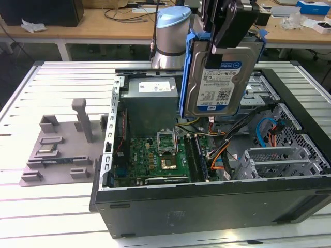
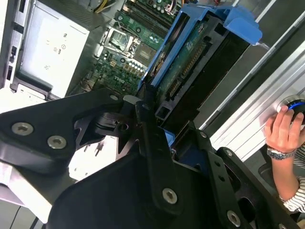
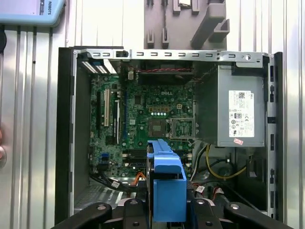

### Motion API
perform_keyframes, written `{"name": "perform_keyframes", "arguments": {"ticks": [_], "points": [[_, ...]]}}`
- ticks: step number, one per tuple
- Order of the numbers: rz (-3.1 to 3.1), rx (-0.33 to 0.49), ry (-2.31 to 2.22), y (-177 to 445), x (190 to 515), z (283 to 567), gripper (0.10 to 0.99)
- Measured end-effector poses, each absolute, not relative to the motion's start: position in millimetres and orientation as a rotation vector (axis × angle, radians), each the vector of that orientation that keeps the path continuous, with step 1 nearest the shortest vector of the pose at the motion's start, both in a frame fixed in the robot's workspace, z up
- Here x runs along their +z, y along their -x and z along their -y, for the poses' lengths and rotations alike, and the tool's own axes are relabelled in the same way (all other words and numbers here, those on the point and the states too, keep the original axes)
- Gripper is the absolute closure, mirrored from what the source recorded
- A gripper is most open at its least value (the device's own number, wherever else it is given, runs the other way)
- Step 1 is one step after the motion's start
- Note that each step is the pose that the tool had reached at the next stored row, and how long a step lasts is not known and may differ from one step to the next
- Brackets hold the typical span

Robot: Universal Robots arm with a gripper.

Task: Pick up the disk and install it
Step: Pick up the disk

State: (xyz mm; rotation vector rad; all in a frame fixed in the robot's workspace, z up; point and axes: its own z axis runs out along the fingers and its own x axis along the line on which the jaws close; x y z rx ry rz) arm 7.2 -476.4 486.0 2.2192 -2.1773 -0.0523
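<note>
Between its fingers (image 1: 220,43) the gripper (image 1: 224,35) clamps the disk (image 1: 220,82) above the case (image 1: 207,206). Mid-carry, not seated yet, I'd say it needs careful lining up.

The open computer case (image 1: 207,206) lay on the slatted metal bench (image 1: 51,206). Inside the case, a green motherboard (image 1: 155,155) covered its floor, and a grey power-supply box (image 1: 150,95) with a white sticker stood at its far wall. A perforated drive cage (image 1: 282,163) sat in the case towards the exterior view's right, with orange and yellow cables (image 1: 220,165) between it and the motherboard. Outside the case, on the exterior view's left, a grey moulded fixture (image 1: 57,150) rested on the bench.
</note>
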Motion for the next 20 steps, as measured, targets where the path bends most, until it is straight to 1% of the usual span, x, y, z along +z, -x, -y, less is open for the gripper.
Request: {"name": "perform_keyframes", "arguments": {"ticks": [9,20], "points": [[2.177,-0.052,-2.219,-7,486,495,0.718],[2.177,-0.052,-2.219,-7,485,526,0.718]]}}
